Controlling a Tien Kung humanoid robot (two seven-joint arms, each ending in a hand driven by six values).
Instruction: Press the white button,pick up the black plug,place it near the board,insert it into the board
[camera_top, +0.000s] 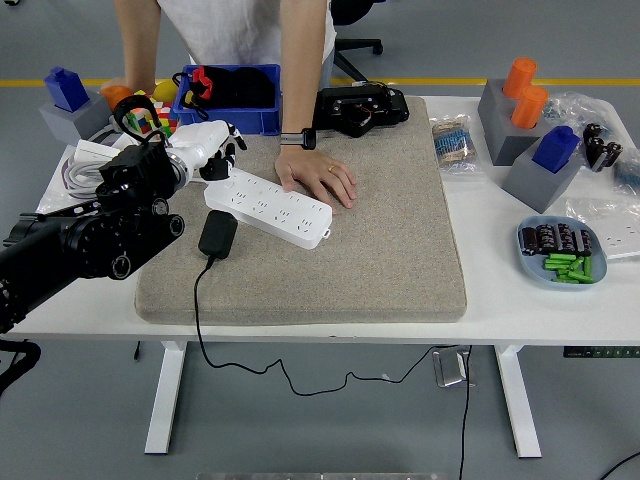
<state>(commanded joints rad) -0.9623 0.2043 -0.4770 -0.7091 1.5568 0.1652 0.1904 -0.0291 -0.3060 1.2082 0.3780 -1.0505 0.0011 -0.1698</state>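
Observation:
A white power strip lies slanted on the grey mat. A person's hand rests flat at its far edge. The black plug lies on the mat just in front of the strip's left end, and its cord hangs over the table's near edge. My left hand, white with dark fingertips, hovers just beyond the strip's left end with relaxed fingers pointing down and nothing held. The strip's white button cannot be made out. My right arm does not show.
A blue bin and puzzle cubes stand behind my hand, with a coiled white cable to its left. A black device sits at the back. Grey blocks and a blue dish of small parts are at the right.

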